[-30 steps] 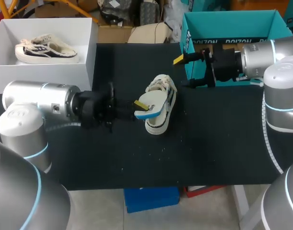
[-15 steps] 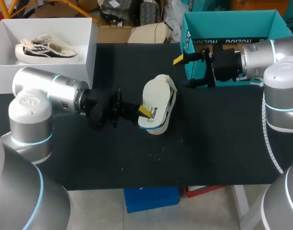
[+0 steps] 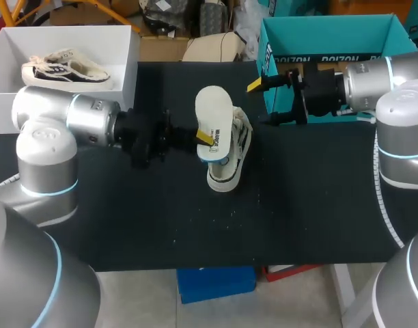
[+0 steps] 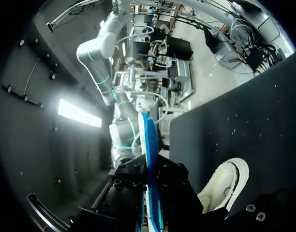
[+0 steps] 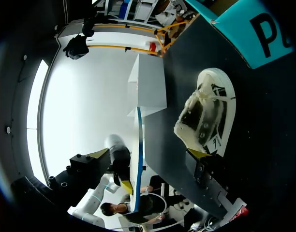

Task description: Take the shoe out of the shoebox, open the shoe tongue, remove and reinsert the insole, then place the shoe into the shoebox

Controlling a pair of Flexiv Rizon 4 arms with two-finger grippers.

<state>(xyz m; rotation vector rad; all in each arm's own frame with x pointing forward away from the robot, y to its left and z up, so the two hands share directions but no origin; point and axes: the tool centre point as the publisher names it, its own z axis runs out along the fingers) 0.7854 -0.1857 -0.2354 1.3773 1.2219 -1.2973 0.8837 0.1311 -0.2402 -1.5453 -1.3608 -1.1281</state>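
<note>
Over the table's middle, head view: left gripper (image 3: 205,139) is clamped on the insole (image 3: 214,113), holding it up clear of the shoe (image 3: 231,164), heel end down by the fingers. We read this as the insole out and posed for reinsertion. The shoe lies on the black table (image 3: 161,219), just under the insole, opening up, so the way back in looks unobstructed. Right gripper (image 3: 269,102) hangs spread wide and gripping nothing, near the shoe's far side and in front of the teal shoebox (image 3: 332,37). It's likely parked there to steady the shoe or hold the tongue. A white box (image 3: 130,68) with a second shoe (image 3: 65,68) sits well apart, not involved.

Left wrist view: the insole runs edge-on between both fingers, pinched from two sides. The shoe's heel end is beside the gripper, low.

Right wrist view: the shoe lies ahead of the spread fingers, mouth and laces facing us. The insole stands edge-on beyond it.

Risk, in our judgement: the thin insole may flex or slip on entry.
</note>
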